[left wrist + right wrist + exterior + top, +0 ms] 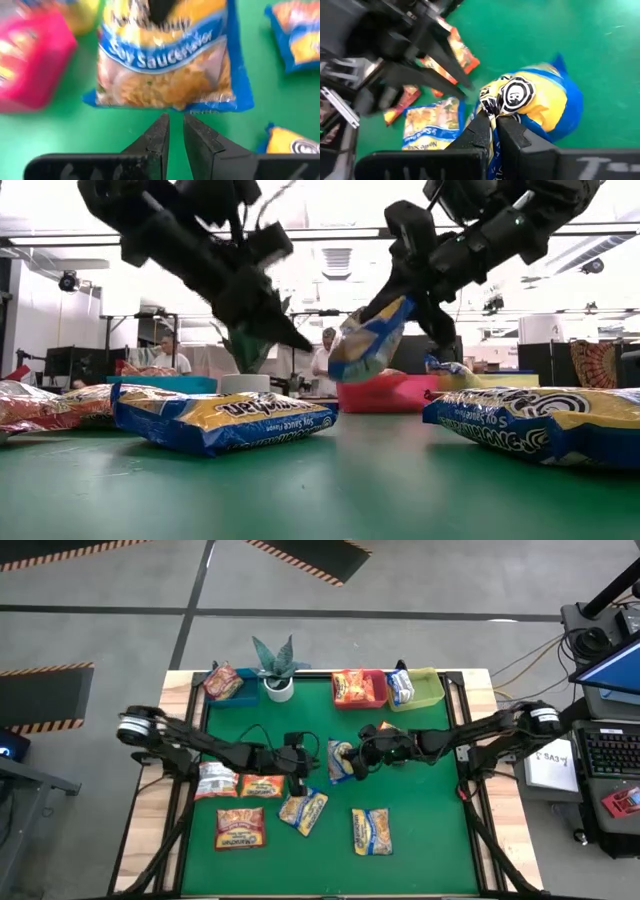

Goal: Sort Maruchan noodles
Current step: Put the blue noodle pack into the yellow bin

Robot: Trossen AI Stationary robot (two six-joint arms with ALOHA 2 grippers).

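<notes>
Blue-and-yellow noodle packet (540,107) hangs above the green table (420,840), pinched tight at one edge by the right gripper (350,761). Just beside that packet, the left gripper (300,780) has its fingers nearly together, holding nothing. Behind the packet sits the red bin (376,690).

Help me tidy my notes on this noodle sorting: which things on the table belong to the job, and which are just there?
Part of the job:
- blue noodle packet pinched in the right gripper
- other loose packets on the green mat
- red bin, blue bin and yellow-green bin, each holding a packet
- left gripper, shut, empty

Just there:
- potted plant
- laptop beside the table
</notes>
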